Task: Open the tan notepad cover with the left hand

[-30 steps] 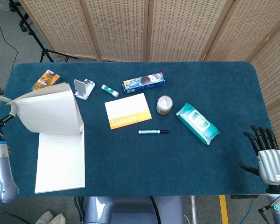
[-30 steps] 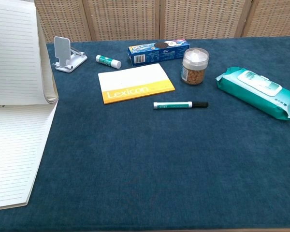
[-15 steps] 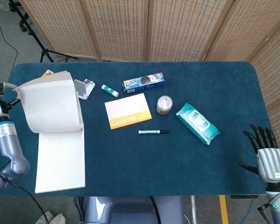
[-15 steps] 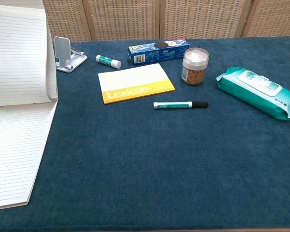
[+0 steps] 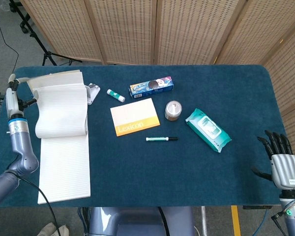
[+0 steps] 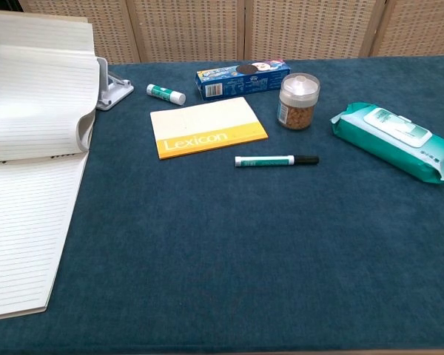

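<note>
The notepad (image 5: 64, 162) lies at the table's left side with a lined page showing. Its tan cover (image 5: 56, 77) and several pages (image 5: 61, 110) are folded back over the top edge and bulge upward. My left hand (image 5: 12, 91) is at the far left edge and pinches the cover's corner with raised fingers. In the chest view the flipped pages (image 6: 29, 96) arch over the lined page (image 6: 22, 237); the left hand is out of that view. My right hand (image 5: 284, 164) hovers at the table's near right corner, fingers spread, holding nothing.
A white phone stand (image 5: 93, 91) touches the flipped cover. Beyond it lie a glue stick (image 5: 115, 95), a blue cookie box (image 5: 151, 87), an orange Lexicon pad (image 5: 134, 116), a jar (image 5: 173, 110), a marker (image 5: 161, 139) and a wipes pack (image 5: 208, 130).
My left hand has come down and moved toward the table's back, carrying the cover and pages further over. They now lie lower, press against the phone stand and hide the snack packet.
</note>
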`<move>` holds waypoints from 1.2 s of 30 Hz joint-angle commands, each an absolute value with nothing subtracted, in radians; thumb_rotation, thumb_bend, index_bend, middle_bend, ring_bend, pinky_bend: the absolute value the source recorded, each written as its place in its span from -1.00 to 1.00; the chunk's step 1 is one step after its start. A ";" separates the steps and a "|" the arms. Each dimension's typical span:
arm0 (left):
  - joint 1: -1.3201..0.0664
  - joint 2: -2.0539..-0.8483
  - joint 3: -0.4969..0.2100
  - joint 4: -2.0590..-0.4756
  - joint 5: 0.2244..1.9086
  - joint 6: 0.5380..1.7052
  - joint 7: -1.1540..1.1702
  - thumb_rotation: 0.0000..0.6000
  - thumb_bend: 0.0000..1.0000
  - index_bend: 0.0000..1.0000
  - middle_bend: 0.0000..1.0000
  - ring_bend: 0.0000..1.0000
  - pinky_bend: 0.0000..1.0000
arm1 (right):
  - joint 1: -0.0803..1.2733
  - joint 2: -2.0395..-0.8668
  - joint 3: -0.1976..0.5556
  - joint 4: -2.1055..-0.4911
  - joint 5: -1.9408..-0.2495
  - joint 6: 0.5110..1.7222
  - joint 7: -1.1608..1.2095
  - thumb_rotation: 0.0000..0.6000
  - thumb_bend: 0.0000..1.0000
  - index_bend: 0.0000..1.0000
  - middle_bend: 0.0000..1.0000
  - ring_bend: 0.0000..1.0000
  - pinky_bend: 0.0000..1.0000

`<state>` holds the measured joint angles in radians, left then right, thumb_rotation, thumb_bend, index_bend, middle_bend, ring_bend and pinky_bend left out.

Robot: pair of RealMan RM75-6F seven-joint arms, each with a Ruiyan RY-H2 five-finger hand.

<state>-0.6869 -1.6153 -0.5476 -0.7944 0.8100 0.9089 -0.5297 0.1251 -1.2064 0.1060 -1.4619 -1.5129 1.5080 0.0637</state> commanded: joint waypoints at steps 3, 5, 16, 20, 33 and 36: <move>-0.645 -1.602 -0.553 -0.813 0.918 1.030 -0.661 1.00 -0.88 -1.00 -1.00 -1.00 -1.00 | 0.124 -1.206 0.105 -1.463 -1.516 1.511 0.065 1.00 -1.00 -0.67 -0.87 -1.00 -1.00; -0.619 -1.578 -0.551 -0.852 0.945 1.066 -0.687 1.00 -0.87 -1.00 -1.00 -1.00 -1.00 | 0.124 -1.205 0.103 -1.466 -1.522 1.515 0.066 1.00 -1.00 -0.67 -0.87 -1.00 -1.00; -0.386 -1.392 -0.376 -1.107 1.230 1.308 -0.781 1.00 -0.92 -1.00 -1.00 -1.00 -1.00 | 0.119 -1.198 0.092 -1.483 -1.555 1.539 0.070 1.00 -1.00 -0.67 -0.87 -1.00 -1.00; -0.293 -1.357 -0.299 -1.156 1.304 1.429 -0.711 1.00 -0.99 -1.00 -1.00 -1.00 -1.00 | 0.117 -1.196 0.091 -1.486 -1.563 1.547 0.073 1.00 -1.00 -0.67 -0.87 -1.00 -1.00; -0.074 -1.156 -0.081 -1.440 1.356 1.486 -0.428 1.00 -1.00 -1.00 -1.00 -1.00 -1.00 | 0.109 -1.172 0.085 -1.508 -1.565 1.551 0.075 1.00 -1.00 -0.83 -1.00 -1.00 -1.00; -0.066 -1.130 -0.061 -1.471 1.378 1.481 -0.401 1.00 -1.00 -1.00 -1.00 -1.00 -1.00 | 0.106 -1.166 0.088 -1.518 -1.556 1.551 0.074 1.00 -1.00 -0.87 -1.00 -1.00 -1.00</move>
